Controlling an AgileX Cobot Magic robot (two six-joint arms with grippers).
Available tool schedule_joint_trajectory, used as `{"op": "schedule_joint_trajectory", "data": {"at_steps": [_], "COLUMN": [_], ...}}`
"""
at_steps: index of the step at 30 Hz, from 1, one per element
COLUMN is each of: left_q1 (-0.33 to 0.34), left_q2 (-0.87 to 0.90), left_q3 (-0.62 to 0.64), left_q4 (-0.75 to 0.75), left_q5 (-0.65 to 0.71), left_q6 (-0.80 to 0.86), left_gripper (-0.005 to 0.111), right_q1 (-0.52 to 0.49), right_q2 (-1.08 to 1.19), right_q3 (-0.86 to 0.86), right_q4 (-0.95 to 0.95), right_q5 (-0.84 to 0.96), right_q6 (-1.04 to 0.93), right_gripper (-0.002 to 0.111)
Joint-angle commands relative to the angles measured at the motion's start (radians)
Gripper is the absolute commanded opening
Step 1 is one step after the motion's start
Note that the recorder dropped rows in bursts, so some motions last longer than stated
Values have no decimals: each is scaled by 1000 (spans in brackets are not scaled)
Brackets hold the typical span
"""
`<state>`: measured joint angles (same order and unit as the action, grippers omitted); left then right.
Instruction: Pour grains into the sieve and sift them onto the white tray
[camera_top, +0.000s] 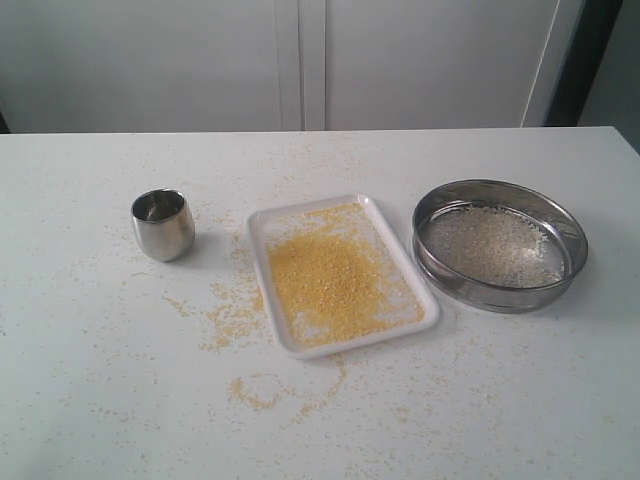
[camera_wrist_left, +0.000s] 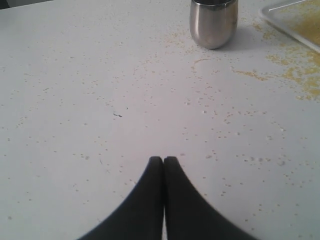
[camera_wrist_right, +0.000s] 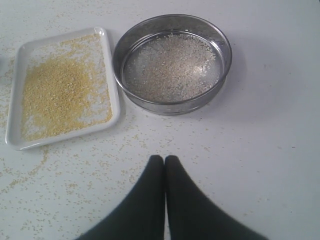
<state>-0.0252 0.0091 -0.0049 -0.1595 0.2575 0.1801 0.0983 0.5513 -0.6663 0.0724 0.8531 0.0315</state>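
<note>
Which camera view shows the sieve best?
The right wrist view: the sieve looks large, seen from above, pale grains on its mesh. The exterior view shows it smaller; the left wrist view misses it.

white tray (camera_wrist_left: 283, 22) cropped at edge, cup (camera_wrist_left: 213, 26) rim cut off

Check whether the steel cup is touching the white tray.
Apart. The exterior view shows the steel cup standing clear of the white tray, with a plain strip of table between them.
</note>
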Motion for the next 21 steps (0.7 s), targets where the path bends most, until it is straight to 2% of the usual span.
{"op": "schedule_joint_trajectory", "data": {"at_steps": [1,7,21], "left_q1": [17,47,46], "left_q2": [-9,-9,-9], "left_q3": [5,5,5], "left_q4": [7,11,11], "left_q5": [-19,-17,-17], "left_q6": [7,21,25], "left_gripper": [0,0,0], "right_q1": [1,1,1], "right_q2": [-5,-5,-5], "right_q3": [4,4,4], "right_q4": [2,4,4], "right_q5": [-9,-9,-9], "right_q6": [-1,-1,-1], "right_gripper": [0,0,0]}}
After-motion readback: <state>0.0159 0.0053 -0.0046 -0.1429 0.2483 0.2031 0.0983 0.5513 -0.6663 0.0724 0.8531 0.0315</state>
